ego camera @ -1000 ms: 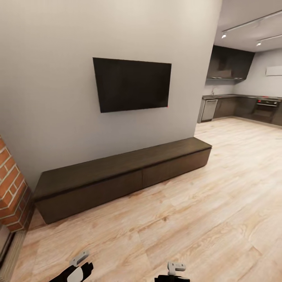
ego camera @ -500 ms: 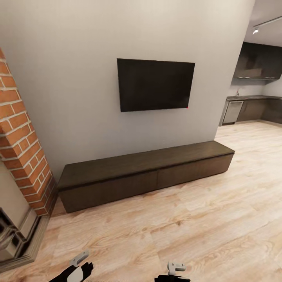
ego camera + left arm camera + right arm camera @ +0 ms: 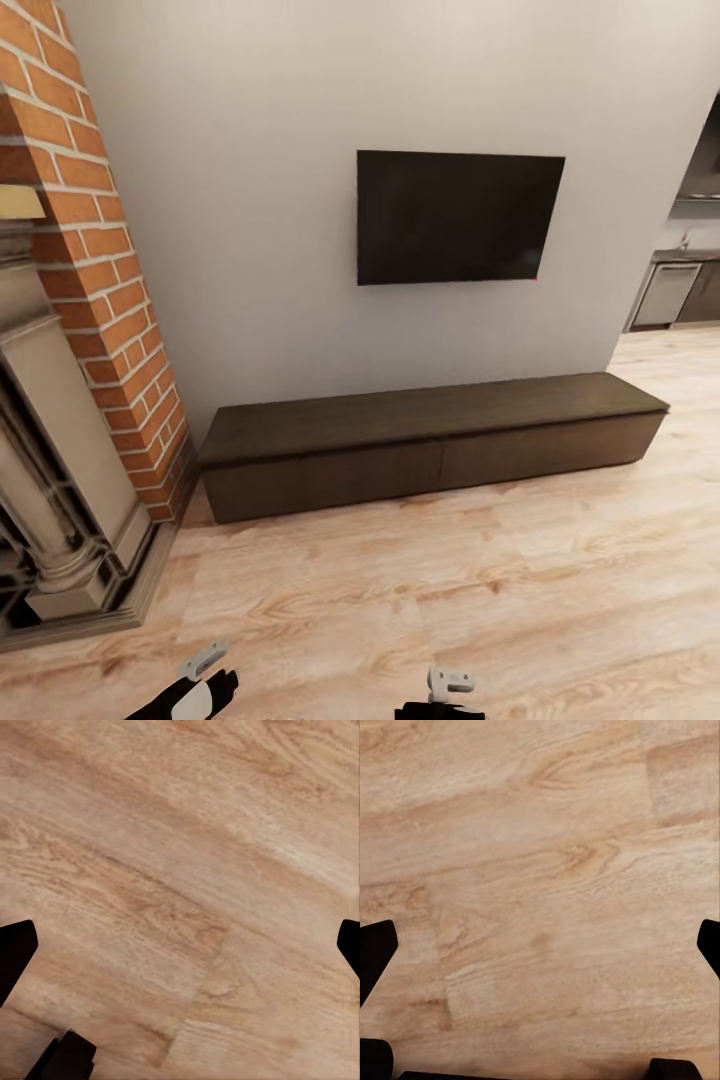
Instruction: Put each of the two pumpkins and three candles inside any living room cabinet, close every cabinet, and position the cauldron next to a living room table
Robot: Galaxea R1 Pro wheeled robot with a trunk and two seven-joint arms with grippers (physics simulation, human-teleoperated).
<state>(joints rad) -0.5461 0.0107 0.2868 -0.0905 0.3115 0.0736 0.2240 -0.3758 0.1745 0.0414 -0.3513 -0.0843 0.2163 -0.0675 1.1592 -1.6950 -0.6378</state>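
Dark-brown wood: one cabinet (image 3: pixel 430 450), shut.

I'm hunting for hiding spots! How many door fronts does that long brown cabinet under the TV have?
2. The cabinet shows a left front nearer the brick fireplace and a right front nearer the kitchen side. Both look closed. Its ends and back may hide more.

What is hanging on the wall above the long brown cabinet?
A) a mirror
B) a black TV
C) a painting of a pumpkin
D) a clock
B: a flat black TV is mounted on the grey wall, above the long dark-brown cabinet that stands on the wooden floor.
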